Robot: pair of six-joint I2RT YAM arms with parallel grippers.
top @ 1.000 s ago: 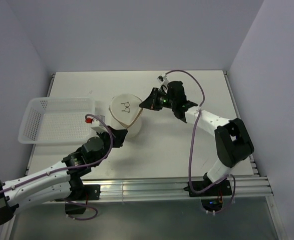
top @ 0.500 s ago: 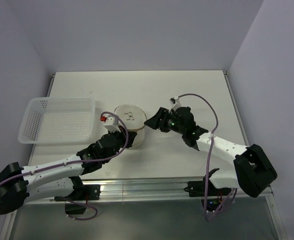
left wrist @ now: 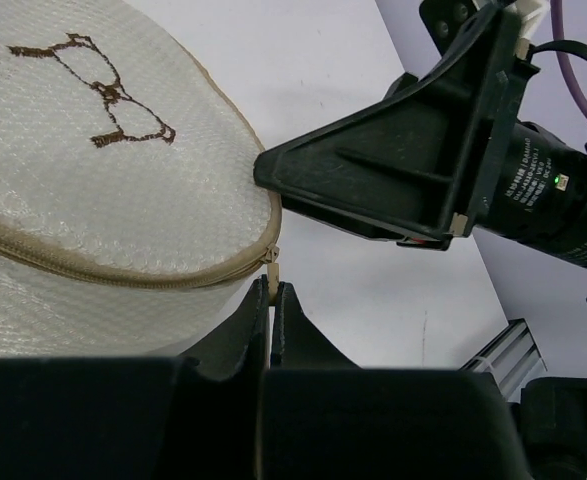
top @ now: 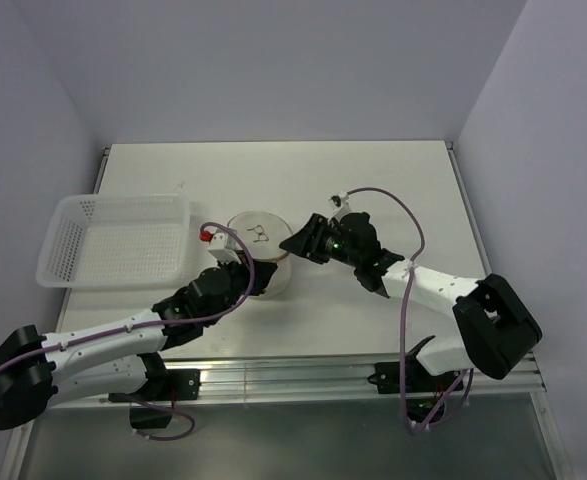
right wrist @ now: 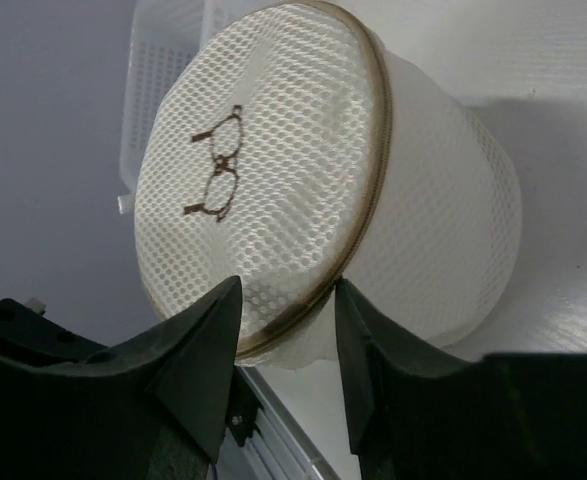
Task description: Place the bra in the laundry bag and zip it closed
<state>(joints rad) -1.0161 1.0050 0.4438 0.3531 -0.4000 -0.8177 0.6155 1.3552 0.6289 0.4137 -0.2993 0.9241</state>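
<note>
Pale lilac walls (top: 273,60) close in a white table (top: 373,180), and both arms reach inward from its near edge. The left arm (top: 103,340) lies low and stretches to the right, while the right arm (top: 443,290) folds back towards the left. A white perforated basket (top: 113,245) sits on the left part of the table, well apart from both grippers. Near the middle stands the laundry bag (top: 258,240), a white mesh drum tipped a little so its round lid faces up and away from the arms. The right gripper (right wrist: 288,300) stands with its fingers spread. It is set at the right edge of the lid, and the bag's rim shows in the gap between them. The left gripper (left wrist: 270,295) is at the bag's near side, its fingers pinched tight on the zipper pull (left wrist: 271,258). The brownish zipper (left wrist: 103,268) runs around the lid's rim, and its teeth are joined along the stretch the left wrist view shows. A small brown stitched pair of spectacles (right wrist: 218,165) marks the lid.
</note>
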